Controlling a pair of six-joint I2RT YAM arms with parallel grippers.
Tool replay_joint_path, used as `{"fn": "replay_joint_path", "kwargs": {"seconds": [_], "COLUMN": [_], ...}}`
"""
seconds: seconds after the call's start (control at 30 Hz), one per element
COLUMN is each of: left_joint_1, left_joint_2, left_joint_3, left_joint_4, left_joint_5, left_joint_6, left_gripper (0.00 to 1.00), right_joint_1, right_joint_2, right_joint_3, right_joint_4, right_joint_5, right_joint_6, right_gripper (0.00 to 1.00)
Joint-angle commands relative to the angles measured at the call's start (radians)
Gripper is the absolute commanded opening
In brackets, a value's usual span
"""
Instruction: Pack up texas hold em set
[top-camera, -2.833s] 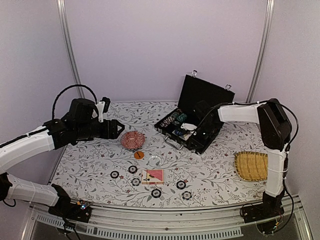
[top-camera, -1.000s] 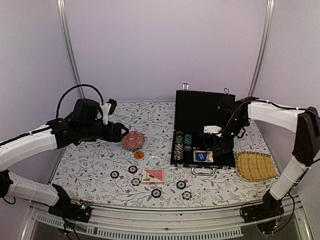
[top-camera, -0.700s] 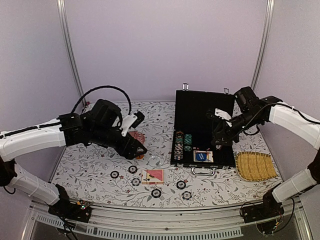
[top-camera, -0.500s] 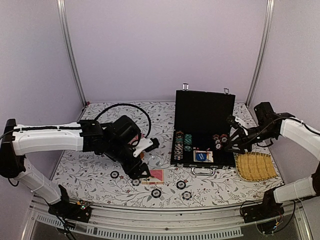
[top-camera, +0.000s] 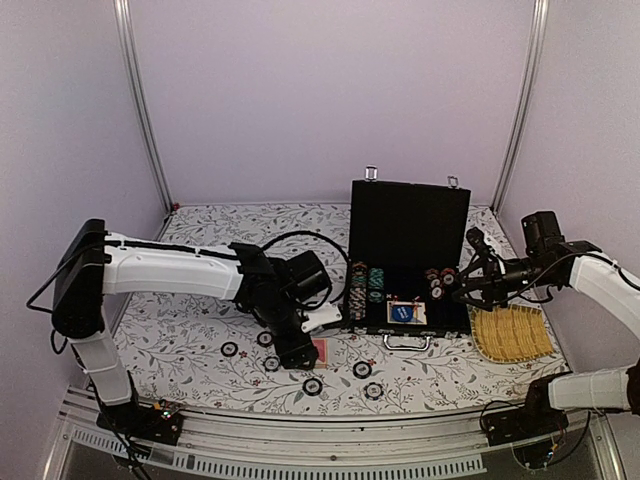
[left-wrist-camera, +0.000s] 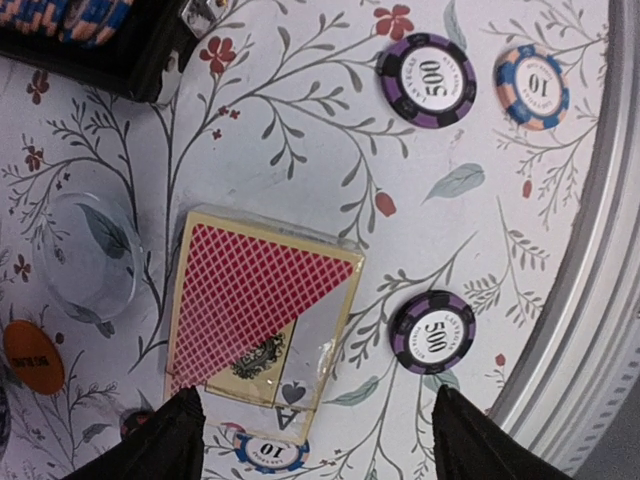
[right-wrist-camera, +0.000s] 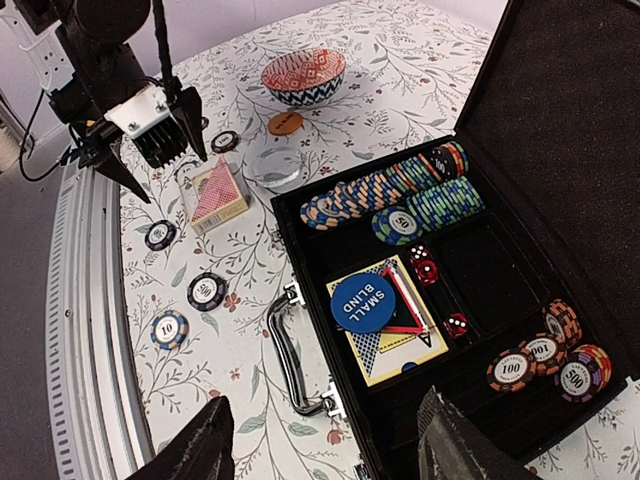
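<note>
Near black briefcase (top-camera: 410, 220): rectangular lattice-backed card deck (left-wrist-camera: 262, 310).

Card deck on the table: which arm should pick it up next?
Left, probably. The left gripper hangs open right above the card deck; the right gripper is over the open briefcase, well away from the deck.

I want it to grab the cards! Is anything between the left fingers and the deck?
Nothing visible is. The left fingers hang open just above the deck. The chips lie beside it, not in between.
</note>
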Motion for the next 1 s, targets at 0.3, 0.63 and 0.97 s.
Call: {"fn": "replay_joint_path", "kwargs": {"seconds": [0.3, 0.63, 0.97], "left_joint_1": [0.021, 0.036, 0.035], "left_joint_2": [0.121, 0.21, 0.239], "left_joint_3": [0.04, 0.069, 0.117], "left_joint_4": [0.025, 0.017, -0.021], "left_joint_5": [-0.07, -0.096, -0.09], "left_joint_6": [0.143, 0.182, 0.187], "left_gripper": [0.96, 0.82, 0.73], "right_joint_1": [-0.005, -0.005, -0.005], "right_joint_2": [0.023, 0.053, 0.063], "right_joint_3": [-0.006, -0.003, -0.003], "right_joint_4": [0.019, 0.017, 0.015], "right_joint_5": [-0.018, -0.02, -0.019], "right_joint_6": [-0.025, -0.031, -0.035], "right_gripper": [0.63, 0.63, 0.63]}}
